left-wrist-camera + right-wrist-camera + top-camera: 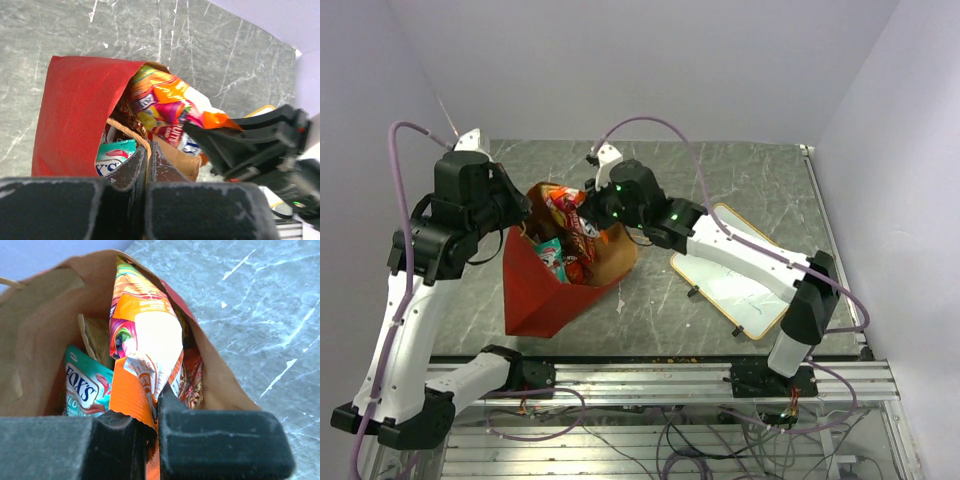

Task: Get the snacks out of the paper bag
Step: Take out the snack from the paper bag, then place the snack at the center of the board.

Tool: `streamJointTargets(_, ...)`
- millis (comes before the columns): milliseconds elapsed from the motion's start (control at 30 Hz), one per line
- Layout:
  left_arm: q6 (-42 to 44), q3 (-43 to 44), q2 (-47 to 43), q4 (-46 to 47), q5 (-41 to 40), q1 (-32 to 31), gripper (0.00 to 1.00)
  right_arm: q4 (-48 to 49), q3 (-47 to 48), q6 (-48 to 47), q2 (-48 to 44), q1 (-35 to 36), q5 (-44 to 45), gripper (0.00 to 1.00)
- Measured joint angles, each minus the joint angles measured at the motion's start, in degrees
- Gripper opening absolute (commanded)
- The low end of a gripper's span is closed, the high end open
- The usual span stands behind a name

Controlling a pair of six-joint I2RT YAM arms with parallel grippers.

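The red paper bag (535,285) stands upright on the grey table, its brown mouth facing up. My left gripper (146,156) is shut on the bag's thin cord handle and holds it up. My right gripper (156,402) is shut on the end of an orange and white snack packet (145,335) that sticks out of the bag's mouth; it also shows in the top view (568,212). A teal packet (85,385) and a dark red packet (192,377) lie inside the bag.
A white whiteboard (735,270) lies flat on the table to the right of the bag, under my right arm. The table's metal rail (670,375) runs along the near edge. Lilac walls stand on three sides.
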Motion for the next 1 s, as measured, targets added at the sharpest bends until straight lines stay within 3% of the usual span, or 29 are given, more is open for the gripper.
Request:
streamJointTargets(300, 6.38, 0.31, 1.75, 3.63, -0.04, -0.02, 0.07, -4.42, 2.4, 0.81, -8.44, -0.79, 1.44, 0.0)
streamJointTargets(467, 9.92, 0.94, 3.93, 4.48, -0.44, -0.02, 0.07, -5.01, 2.47, 0.02, -12.72, -1.38, 9.29, 0.0)
streamJointTargets(600, 13.0, 1.46, 6.1, 4.42, -1.95, -0.02, 0.07, -4.74, 2.82, -1.44, -13.11, -6.36, 15.72, 0.0)
streamJointTargets(800, 14.32, 2.03, 6.62, 3.23, -2.67, -0.02, 0.07, -2.16, 3.5, -1.18, -8.48, -19.63, 17.99, 0.0)
streamJointTargets(1000, 13.77, 2.01, 6.54, 3.06, -0.35, -0.02, 0.07, -1.2, 8.55, 3.26, 5.31, -26.36, 10.43, 0.0)
